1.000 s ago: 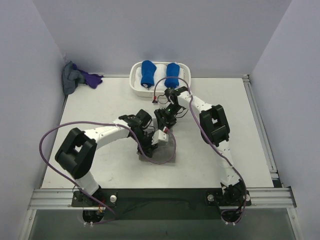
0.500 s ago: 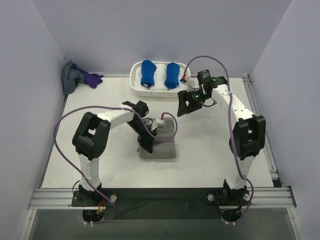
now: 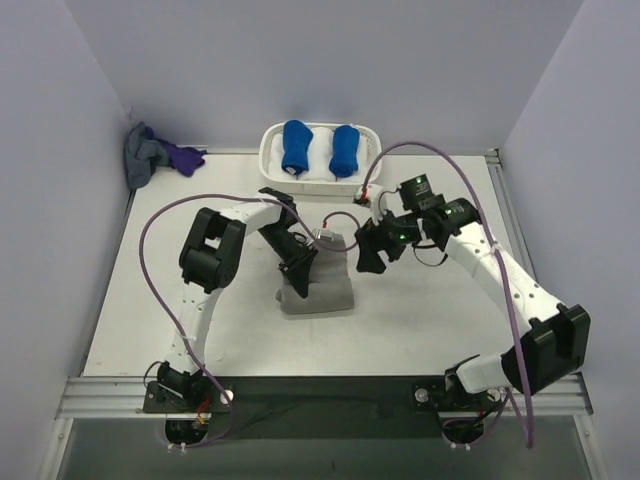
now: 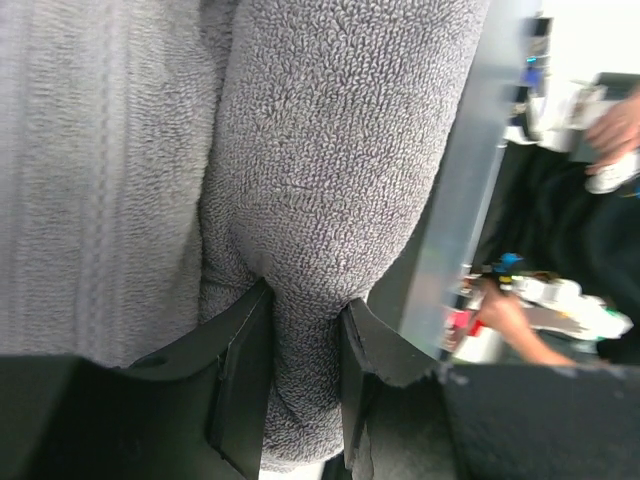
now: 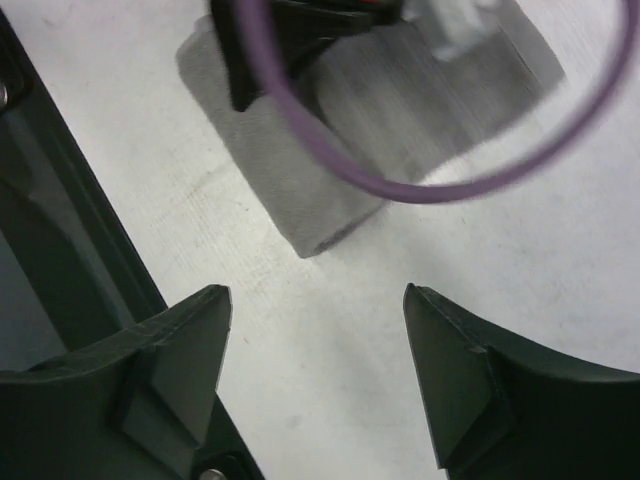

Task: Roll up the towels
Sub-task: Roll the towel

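The grey terry towel point(image 3: 322, 285) lies folded in the middle of the table, with a rolled part along one edge. My left gripper point(image 3: 298, 272) is at its left side, shut on the rolled grey towel point(image 4: 330, 190), which fills the left wrist view; the roll is pinched between the two black fingers point(image 4: 240, 370). My right gripper point(image 3: 368, 258) hovers open and empty just right of the towel. In the right wrist view the towel point(image 5: 340, 170) lies beyond the open fingertips point(image 5: 190, 340), partly crossed by a purple cable point(image 5: 330, 150).
A white basket point(image 3: 272, 160) with two bright blue towel rolls point(image 3: 296, 145) stands at the back. A grey and purple cloth heap point(image 3: 150, 155) lies in the back left corner. Purple cables loop over both arms. Walls close in left, right and back.
My right arm rose to just right of the towel. My left arm stretched further; its gripper stays on the towel's left side. The towel looks more compact.
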You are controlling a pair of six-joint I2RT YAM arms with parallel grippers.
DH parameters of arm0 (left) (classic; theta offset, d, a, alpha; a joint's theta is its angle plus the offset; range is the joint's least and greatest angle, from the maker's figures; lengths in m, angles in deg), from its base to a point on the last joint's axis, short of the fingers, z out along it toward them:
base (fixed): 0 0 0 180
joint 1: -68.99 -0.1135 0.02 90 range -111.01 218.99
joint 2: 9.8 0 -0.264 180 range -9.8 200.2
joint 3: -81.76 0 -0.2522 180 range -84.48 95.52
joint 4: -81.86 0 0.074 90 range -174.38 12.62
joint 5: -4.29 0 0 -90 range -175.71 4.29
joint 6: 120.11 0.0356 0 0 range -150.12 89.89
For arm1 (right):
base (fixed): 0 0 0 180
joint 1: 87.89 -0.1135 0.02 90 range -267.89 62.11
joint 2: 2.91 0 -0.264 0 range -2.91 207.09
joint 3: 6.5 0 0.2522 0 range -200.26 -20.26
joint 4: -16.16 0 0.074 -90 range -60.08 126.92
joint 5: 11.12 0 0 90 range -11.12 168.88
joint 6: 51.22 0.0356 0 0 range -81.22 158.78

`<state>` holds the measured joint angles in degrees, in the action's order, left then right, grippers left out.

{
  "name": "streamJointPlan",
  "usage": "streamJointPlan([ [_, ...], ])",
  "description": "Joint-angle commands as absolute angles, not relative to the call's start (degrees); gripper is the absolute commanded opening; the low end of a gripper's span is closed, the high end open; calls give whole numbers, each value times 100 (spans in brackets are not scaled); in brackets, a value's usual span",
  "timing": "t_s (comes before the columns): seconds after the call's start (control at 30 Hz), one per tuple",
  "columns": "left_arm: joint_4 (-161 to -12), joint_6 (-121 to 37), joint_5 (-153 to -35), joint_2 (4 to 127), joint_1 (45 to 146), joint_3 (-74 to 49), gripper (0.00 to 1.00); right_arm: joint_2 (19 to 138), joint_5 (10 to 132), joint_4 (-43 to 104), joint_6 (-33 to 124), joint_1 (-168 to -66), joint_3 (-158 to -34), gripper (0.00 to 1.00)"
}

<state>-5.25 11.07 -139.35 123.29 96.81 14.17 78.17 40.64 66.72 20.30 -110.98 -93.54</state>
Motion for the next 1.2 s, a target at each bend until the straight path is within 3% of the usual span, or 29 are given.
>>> streamJointPlan([
  [0.0,-584,1725,-12719,13229,9607,1737,23,7383,5020,6412,1410,-12116,-9093,71],
  [0.03,-459,1795,-12702,13345,9606,1852,23,7417,5249,6351,1269,-12312,-9058,83],
  [0.07,-380,1848,-12701,13424,9598,2053,23,7487,5660,6280,1172,-12496,-9031,87],
  [0.27,-28,1971,-12684,13750,9598,2450,27,8084,6587,5577,259,-13710,-8697,84],
  [0.53,-1,1981,-12561,13803,9589,2416,32,9140,6641,4601,2,-13861,-8443,77],
  [0.63,-45,1981,-12587,13777,9545,2363,34,9202,6316,4784,-7,-13869,-8293,60],
  [0.67,-141,1928,-12613,13733,9501,2310,35,9254,6106,4846,-7,-13869,-8188,42],
  [0.73,-421,1640,-12709,13602,9440,2153,39,9324,5833,5065,37,-13808,-8117,26],
  [0.77,-658,1629,-12849,13401,9344,1891,40,9386,5475,5154,63,-13764,-8082,11],
  [0.83,-922,1481,-13298,13154,9220,1599,45,9412,5165,5329,160,-13606,-8047,0],
  [1.07,-1486,1225,-14537,11819,8237,922,64,9605,4259,5752,143,-13255,-8178,0],
  [1.17,-1670,1251,-14951,11229,7630,755,67,9842,3960,5910,248,-13088,-8441,0],
])
